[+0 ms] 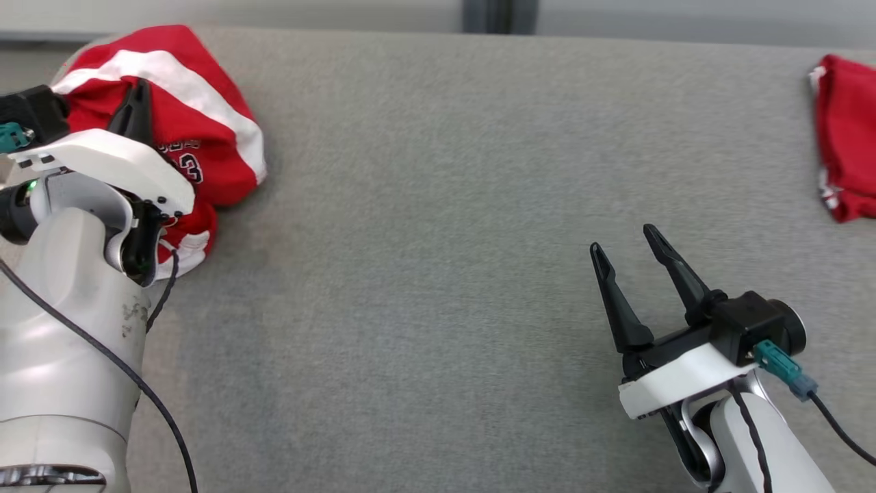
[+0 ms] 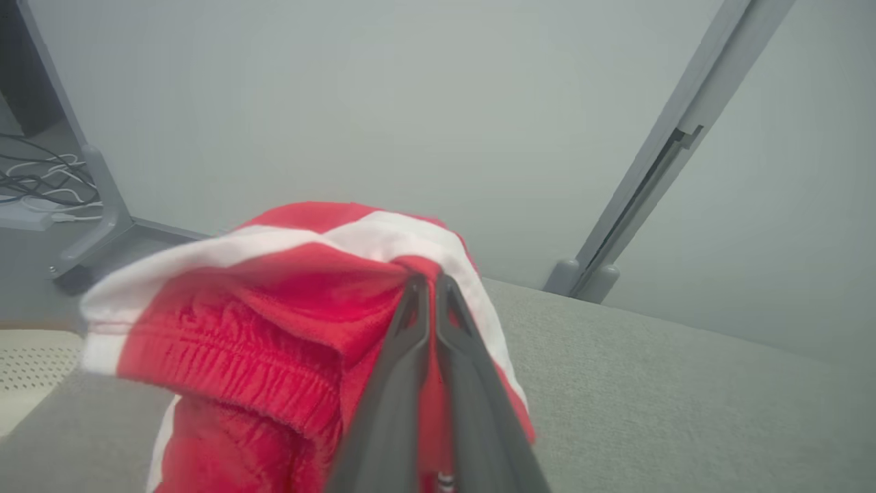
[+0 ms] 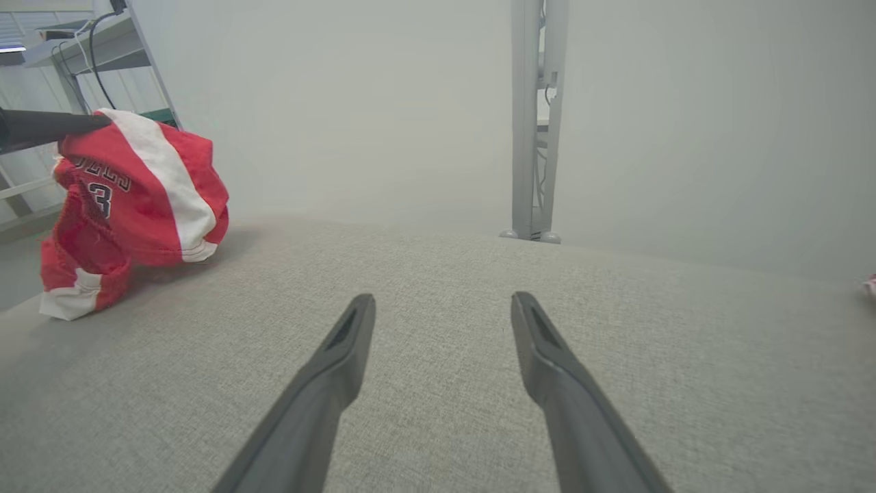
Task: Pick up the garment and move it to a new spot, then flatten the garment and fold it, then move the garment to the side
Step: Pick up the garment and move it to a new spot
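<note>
Folds hide most of the crumpled red mesh garment with broad white bands (image 1: 212, 147), so its outline and its openings cannot be made out. Black lettering and a numeral on it are partly buried in creases and partly covered by the white housing of the left wrist, and they cannot be read whole. The garment sits at the far left corner of the grey fabric-covered table (image 1: 438, 205).

The left gripper (image 1: 142, 83) is clamped on the bundle's top. In the left wrist view its two dark fingers (image 2: 410, 322) press together, with red cloth and a white band caught at their tips.

In the right wrist view the bundle hangs from that pinch, so its long axis runs roughly upright. Its white-edged lower end is down at the table's left side. The widest white band slants from the pinch toward the robot's right.

The right gripper (image 1: 621, 239) hovers over bare table well apart from the garment, with its fingers spread and nothing between them.

A second red cloth (image 1: 845, 137) lies at the far right, cut off by the head view's edge.
</note>
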